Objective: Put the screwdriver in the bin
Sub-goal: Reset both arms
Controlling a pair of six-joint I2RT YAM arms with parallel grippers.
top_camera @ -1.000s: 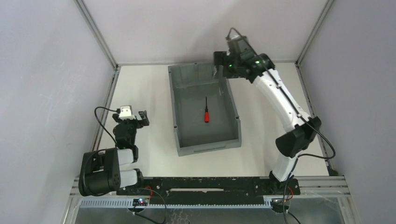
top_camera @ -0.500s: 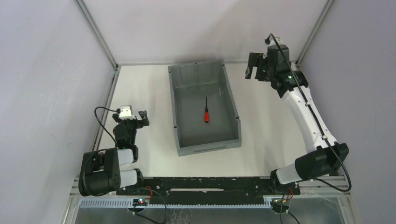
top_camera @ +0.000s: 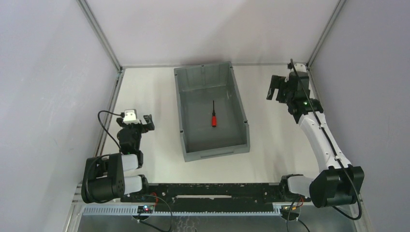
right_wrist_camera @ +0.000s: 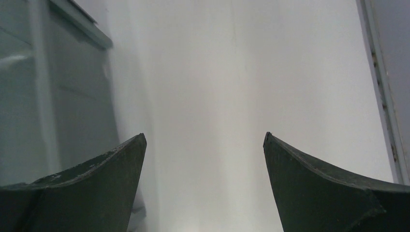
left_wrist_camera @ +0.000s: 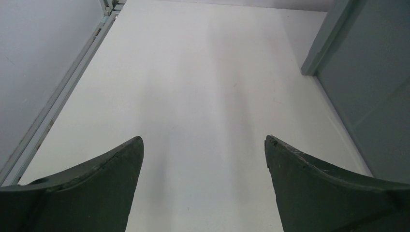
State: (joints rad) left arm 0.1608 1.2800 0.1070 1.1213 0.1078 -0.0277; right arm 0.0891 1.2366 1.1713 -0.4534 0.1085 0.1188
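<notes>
Top external, screwdriver (top_camera: 213, 119) lying inside bin (top_camera: 190, 149), handle nearest.

We see two slim robot arms, the left arm (top_camera: 126, 162) and the right arm (top_camera: 316, 134). Each is built of glossy white tubular links joined by bulky black cylindrical motor housings, and a thin black cable (top_camera: 99, 116) loops beside the left one. We note a small white camera block (top_camera: 129, 116) atop the left wrist and a green light (top_camera: 305, 103) glowing on the right arm's black wrist. Up close, the left gripper (left_wrist_camera: 203, 137) and the right gripper (right_wrist_camera: 204, 135) each show two dark grey-green, horn-shaped fingers (left_wrist_camera: 92, 188) with pale scuffs along their edges.
</notes>
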